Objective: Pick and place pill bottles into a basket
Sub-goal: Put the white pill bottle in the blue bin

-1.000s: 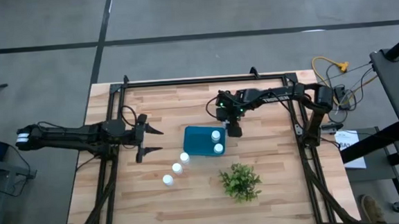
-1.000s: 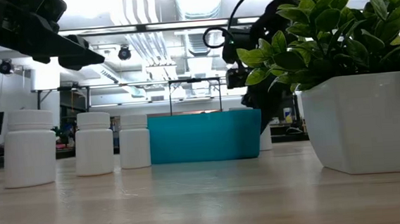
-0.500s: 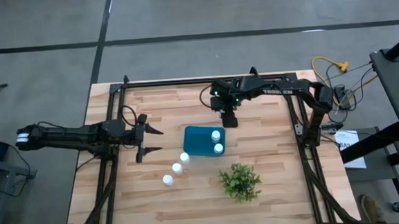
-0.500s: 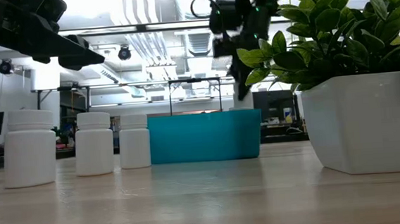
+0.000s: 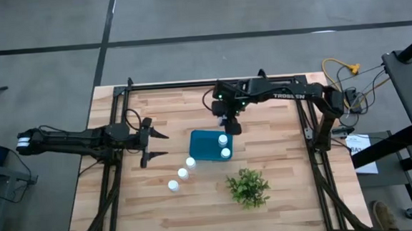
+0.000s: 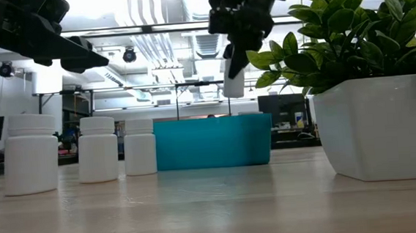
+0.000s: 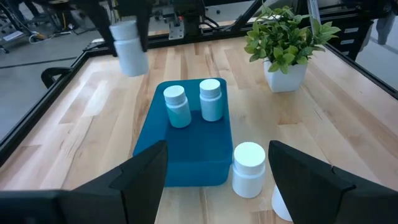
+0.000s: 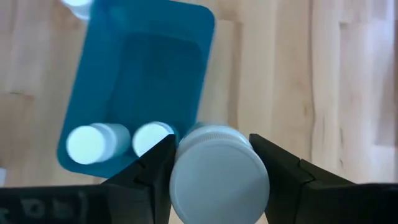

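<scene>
Now raised clear of the tabletop (image 5: 281, 168) beside the teal basket (image 5: 202, 146) and carried up over its far edge: right gripper (image 5: 229, 123) pinching a white pill bottle (image 6: 233, 79). Two bottles already inside, three standing outside. Left gripper (image 5: 155, 146) spread, waiting apart. Probably release next.

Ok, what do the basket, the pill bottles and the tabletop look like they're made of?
Basket: looks like moulded plastic, an even teal with rounded corners and a soft sheen.
Pill bottles, e.g. the one standing beside the basket: probably opaque white plastic, smooth and matte, with round caps.
Tabletop: wood, seemingly butcher-block, going by the light strips with visible grain and joints. Whether it is sealed I cannot tell.
</scene>
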`<state>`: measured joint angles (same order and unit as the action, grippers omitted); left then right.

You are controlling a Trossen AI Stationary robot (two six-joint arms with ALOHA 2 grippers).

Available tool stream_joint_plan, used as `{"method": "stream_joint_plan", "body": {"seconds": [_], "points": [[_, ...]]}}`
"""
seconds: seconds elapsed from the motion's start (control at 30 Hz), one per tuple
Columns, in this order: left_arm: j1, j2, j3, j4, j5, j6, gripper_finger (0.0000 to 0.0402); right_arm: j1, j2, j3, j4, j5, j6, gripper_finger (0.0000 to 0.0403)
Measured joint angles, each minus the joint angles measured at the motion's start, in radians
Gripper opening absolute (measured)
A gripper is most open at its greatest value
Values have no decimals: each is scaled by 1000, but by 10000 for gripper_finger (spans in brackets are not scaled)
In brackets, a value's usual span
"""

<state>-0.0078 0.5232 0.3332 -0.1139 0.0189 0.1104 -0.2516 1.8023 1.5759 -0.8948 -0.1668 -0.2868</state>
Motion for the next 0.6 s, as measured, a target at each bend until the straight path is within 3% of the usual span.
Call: {"method": "stream_joint_plan", "body": {"seconds": [0.6], "points": [[0,0,0,0,0,1,261,58,0,-43,159,-49,44,163]]}}
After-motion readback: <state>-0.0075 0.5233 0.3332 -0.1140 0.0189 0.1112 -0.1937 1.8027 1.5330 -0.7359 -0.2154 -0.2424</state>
